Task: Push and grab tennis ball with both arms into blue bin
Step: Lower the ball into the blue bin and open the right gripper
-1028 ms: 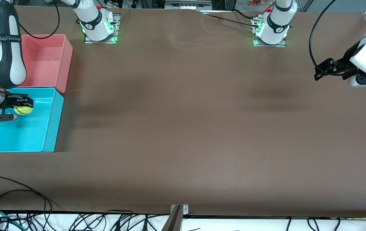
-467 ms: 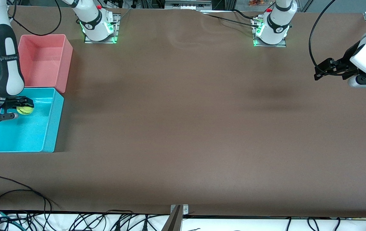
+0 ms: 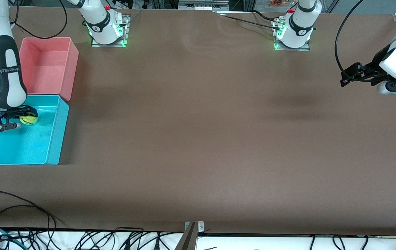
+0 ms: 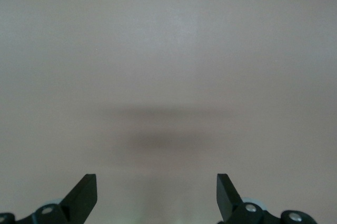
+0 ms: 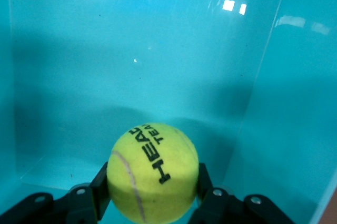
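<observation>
Now my right gripper (image 5: 152, 195) pinches the ball (image 5: 153, 172) between its jaws, inside the blue bin (image 3: 53, 139); my left gripper (image 4: 156, 195) waits, jaws spread, over bare table (image 3: 218, 139).

A pink bin (image 3: 48, 66) sits on the brown table (image 3: 201, 139). Black wires (image 3: 27, 215) lie along the table's near edge.

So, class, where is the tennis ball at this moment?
The tennis ball is clamped in the right gripper over the blue bin, at the right arm's end of the table, beside the pink bin.
</observation>
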Controlling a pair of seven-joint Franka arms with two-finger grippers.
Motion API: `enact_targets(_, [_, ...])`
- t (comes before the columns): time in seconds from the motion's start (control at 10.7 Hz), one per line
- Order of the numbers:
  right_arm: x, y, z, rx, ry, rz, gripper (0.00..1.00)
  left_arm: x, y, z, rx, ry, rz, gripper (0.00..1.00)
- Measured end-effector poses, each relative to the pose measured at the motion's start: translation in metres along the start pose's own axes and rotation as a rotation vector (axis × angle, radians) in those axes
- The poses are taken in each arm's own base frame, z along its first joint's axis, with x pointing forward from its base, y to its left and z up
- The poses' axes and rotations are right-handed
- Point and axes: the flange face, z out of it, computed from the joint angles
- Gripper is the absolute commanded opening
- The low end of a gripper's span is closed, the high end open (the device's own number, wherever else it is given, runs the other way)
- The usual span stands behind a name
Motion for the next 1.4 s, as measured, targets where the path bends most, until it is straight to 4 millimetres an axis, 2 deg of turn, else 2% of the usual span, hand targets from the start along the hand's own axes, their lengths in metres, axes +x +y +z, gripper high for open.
enact_targets(0.09, [0.0, 0.001, 0.002, 0.002, 0.006, -0.003, 0.4, 0.0, 0.0, 0.0, 0.0, 0.0, 0.001, 1.0])
enact_targets(0.19, [0.001, 0.002, 0.004, -0.001, 0.008, -0.006, 0.42, 0.0, 0.001, 0.0, 0.0, 0.0, 0.002, 1.0])
enact_targets(0.28, [0.001, 0.002, 0.005, -0.001, 0.01, -0.004, 0.55, 0.0, 0.002, 0.0, 0.0, 0.0, 0.003, 1.0])
enact_targets(0.37, [0.001, 0.002, 0.007, 0.0, 0.01, -0.004, 1.0, -0.001, 0.003, 0.0, 0.001, -0.001, 0.006, 1.0])
enact_targets(1.12, [0.003, 0.002, 0.006, -0.002, 0.014, -0.005, 1.0, -0.001, 0.004, 0.0, 0.001, -0.006, 0.008, 1.0])
enact_targets(1.4, [0.015, 0.005, -0.012, -0.004, 0.034, -0.011, 1.0, -0.001, 0.004, 0.0, 0.001, -0.006, 0.008, 1.0])
